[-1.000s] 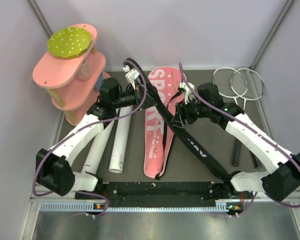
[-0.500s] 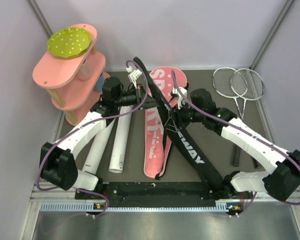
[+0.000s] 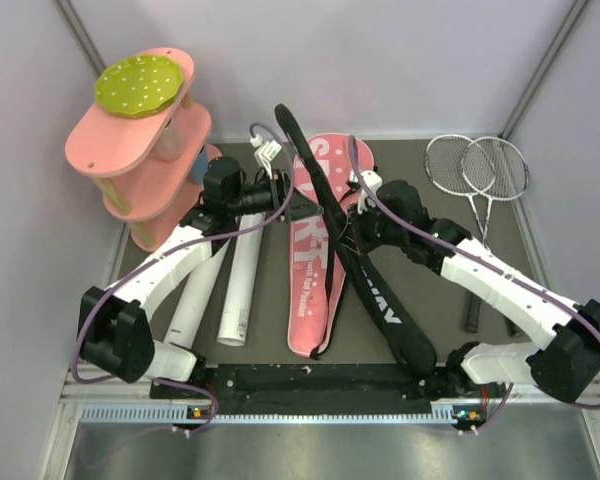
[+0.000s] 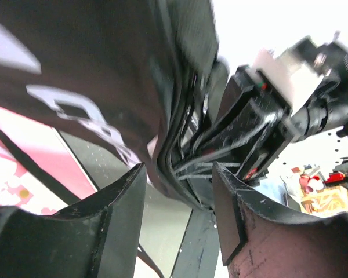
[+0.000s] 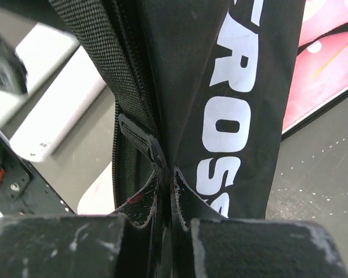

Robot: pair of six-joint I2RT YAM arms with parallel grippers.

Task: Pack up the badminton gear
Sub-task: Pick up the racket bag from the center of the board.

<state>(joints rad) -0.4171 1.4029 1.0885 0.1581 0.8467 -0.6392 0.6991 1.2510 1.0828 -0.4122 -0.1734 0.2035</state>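
Note:
The racket bag lies mid-table, its pink "SPORT" side [image 3: 305, 270] flat and a separate black "CROSSWAY" bag held up across it. My right gripper [image 3: 348, 238] is shut on the black bag's zippered edge [image 5: 133, 133], fingertips pinched together [image 5: 167, 174]. My left gripper [image 3: 288, 190] stands open at the black bag's upper end. The black bag's dark edge [image 4: 168, 168] hangs between the spread fingers [image 4: 178, 174], gripped by neither. Two thin rackets [image 3: 477, 170] lie at the far right. Two long white tubes [image 3: 242, 275] lie left of the bag. No shuttlecock shows.
A pink tiered shelf [image 3: 140, 150] with a green dotted disc [image 3: 138, 83] stands at the far left, close to my left arm. Grey walls close in the table on three sides. The arm bases and a black rail [image 3: 310, 380] run along the near edge.
The left gripper has opened and let go of the black bag. The right gripper has closed on the black bag's edge, and the bag has swung left and more upright.

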